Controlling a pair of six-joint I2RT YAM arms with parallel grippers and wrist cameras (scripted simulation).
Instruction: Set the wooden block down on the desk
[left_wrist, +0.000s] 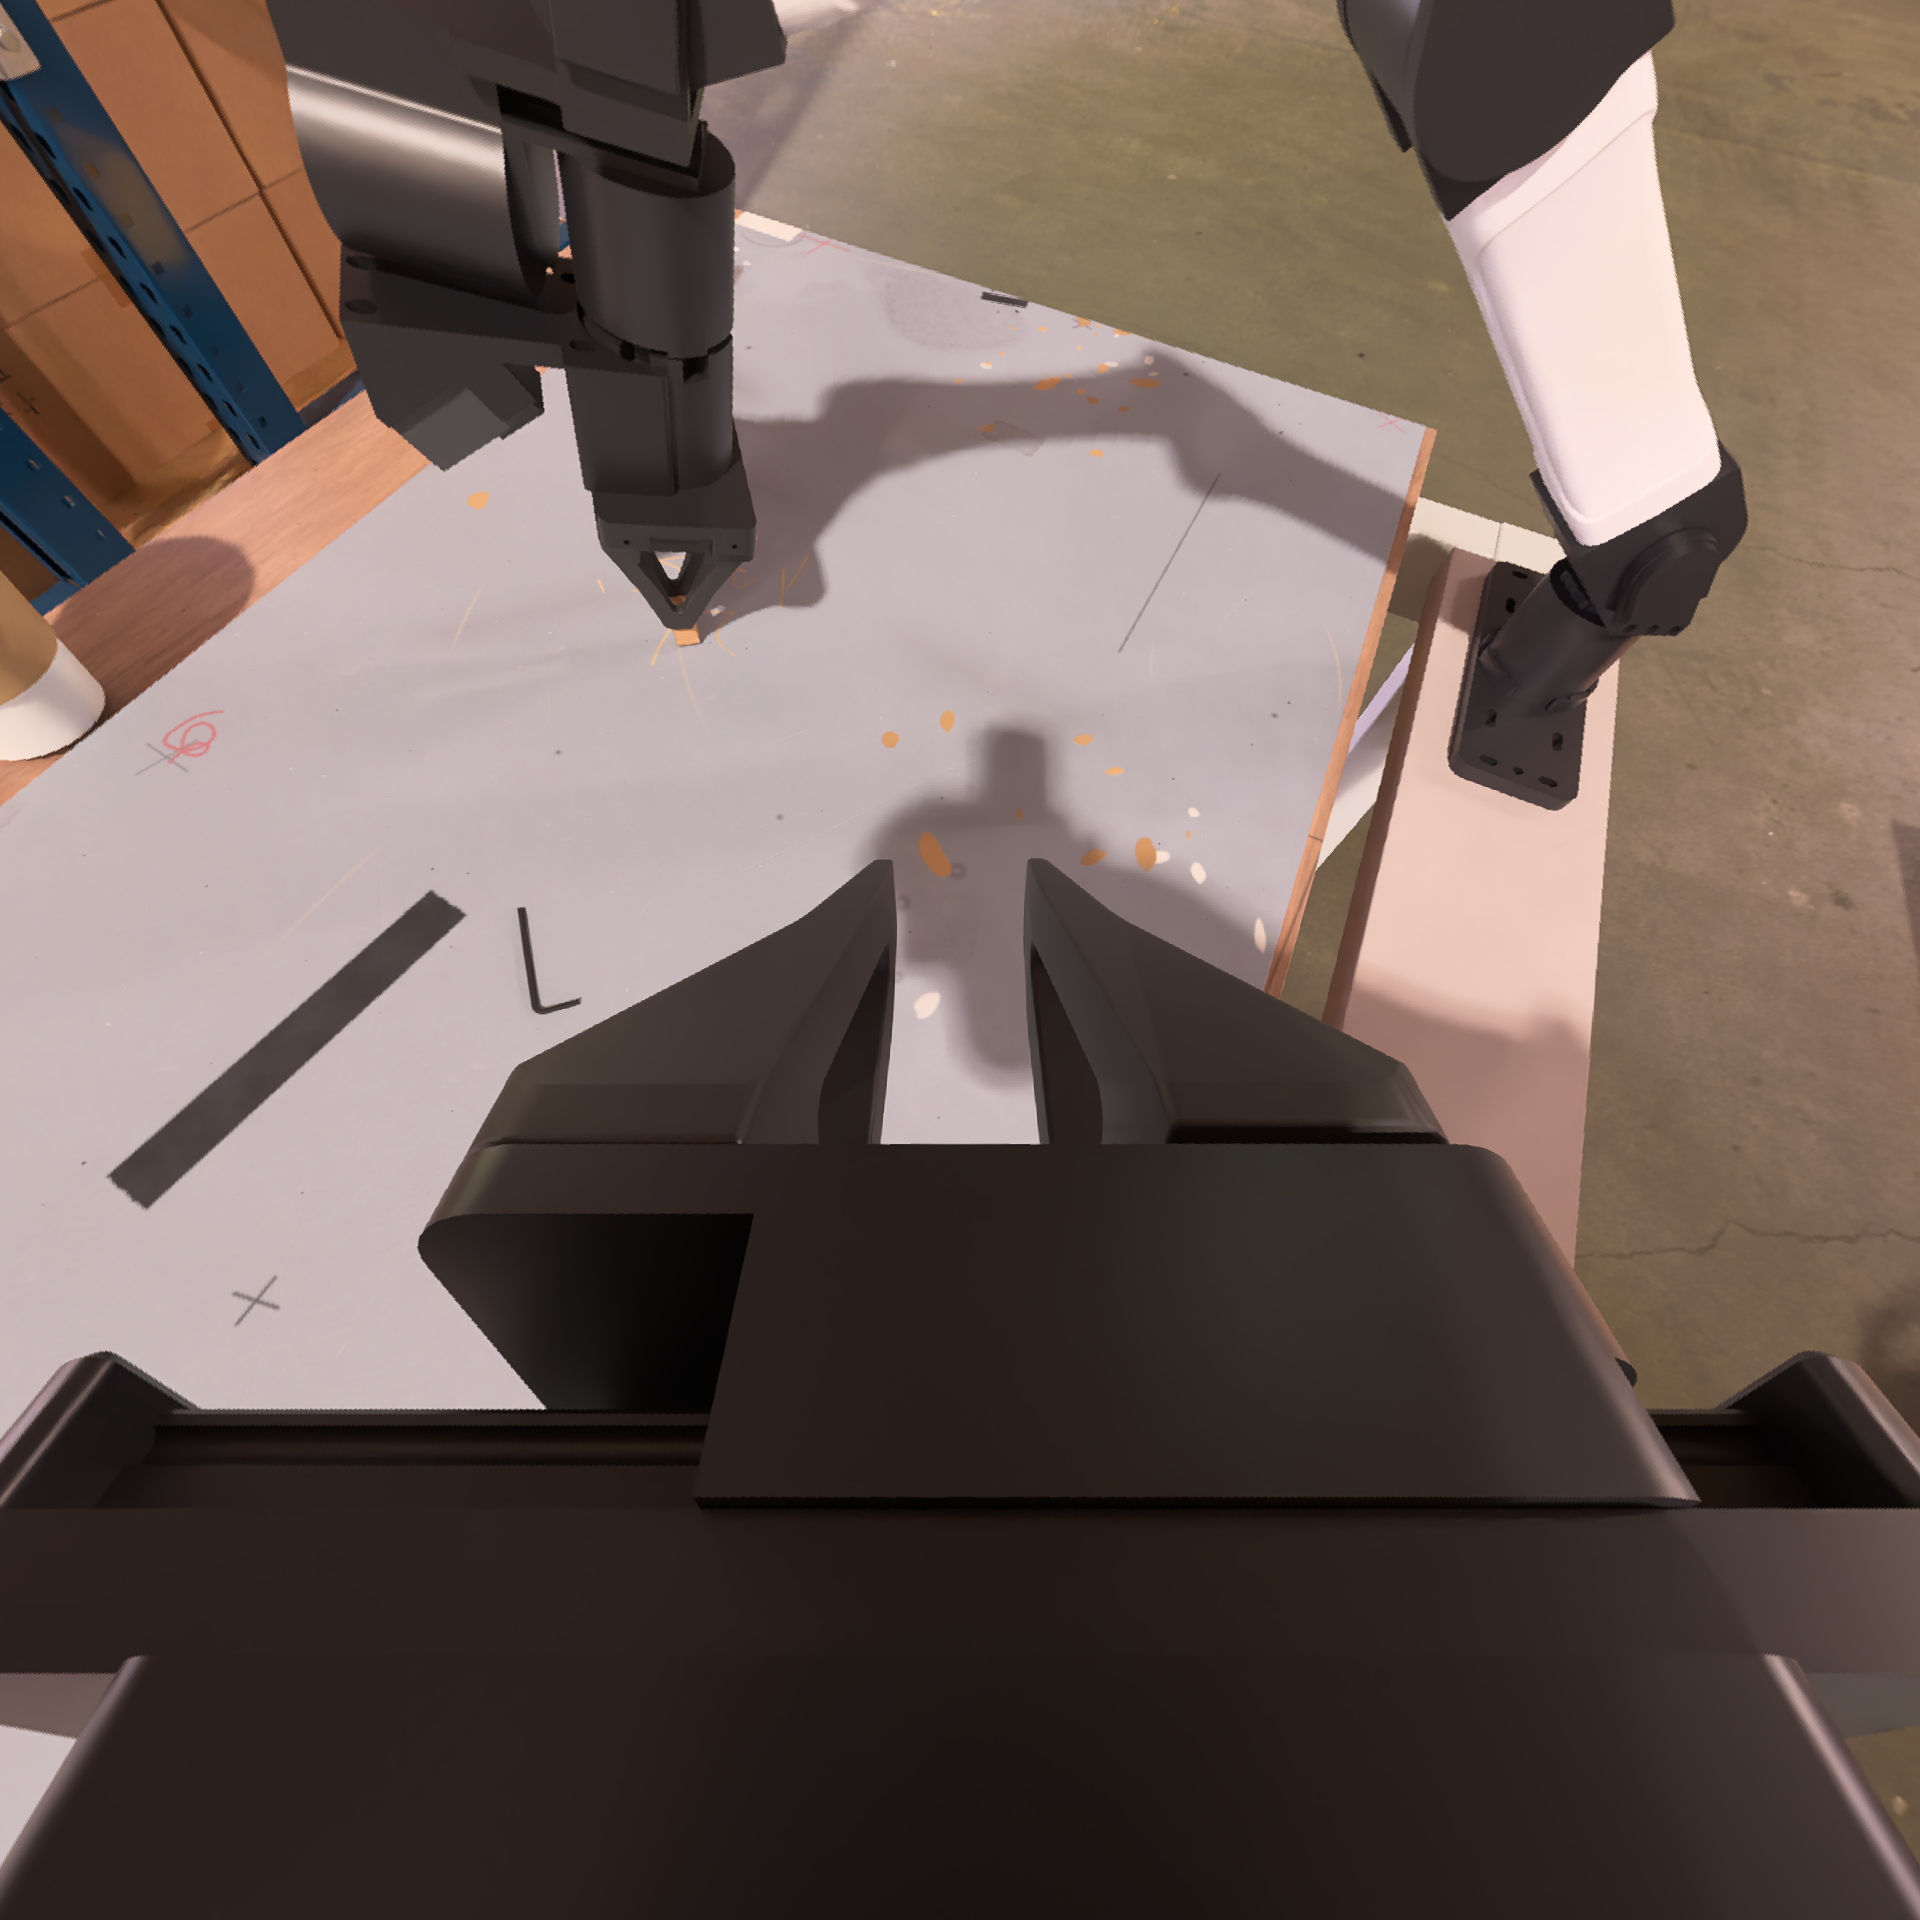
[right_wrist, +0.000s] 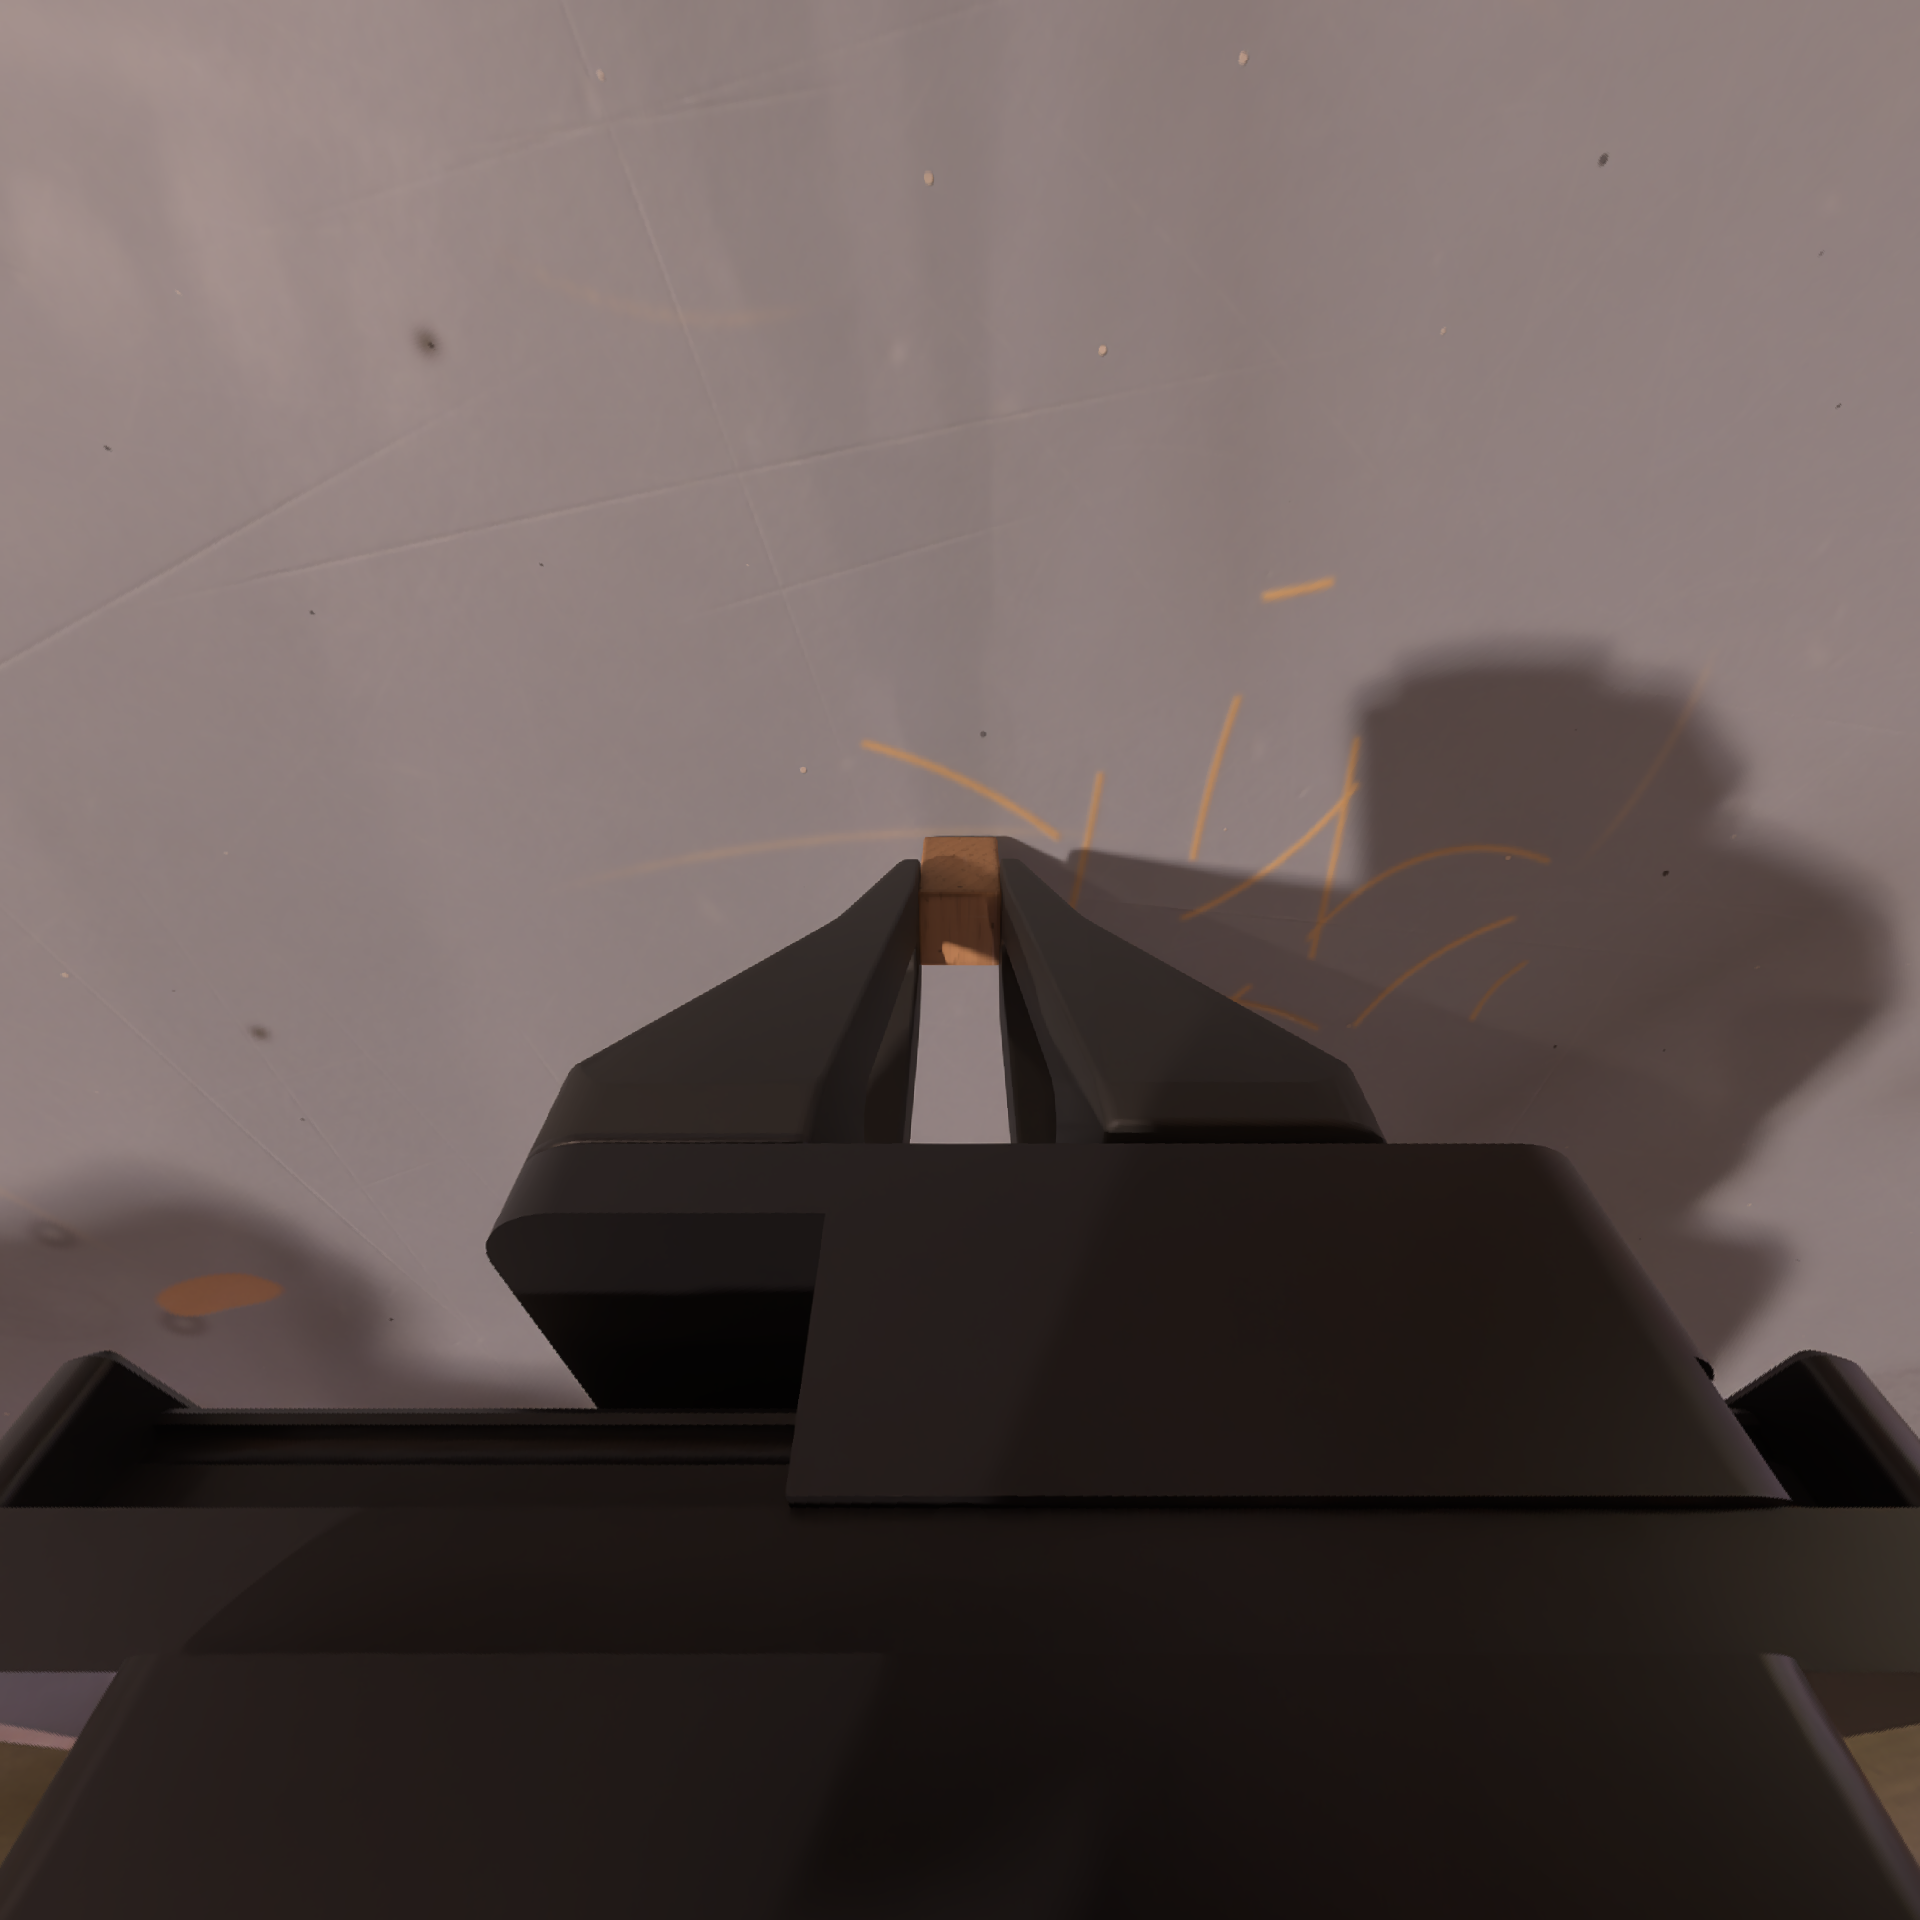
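A small light-brown wooden block (right_wrist: 959, 900) sits between the fingertips of my right gripper (right_wrist: 960, 883), which is shut on it close above the grey desk (right_wrist: 623, 416). In the left wrist view the right gripper (left_wrist: 681, 613) points straight down at the desk's far middle, and the block (left_wrist: 688, 635) shows just under its tips, at or touching the desk (left_wrist: 520, 748). My left gripper (left_wrist: 960, 883) hovers over the near right part of the desk, its fingers a little apart with nothing between them.
A black strip (left_wrist: 286, 1049) and a black L-shaped key (left_wrist: 542, 966) lie on the desk at the near left. Orange paint marks dot the surface. The right arm's base (left_wrist: 1522, 707) is mounted beyond the desk's right edge. Cardboard boxes on a blue rack (left_wrist: 135, 270) stand at the far left.
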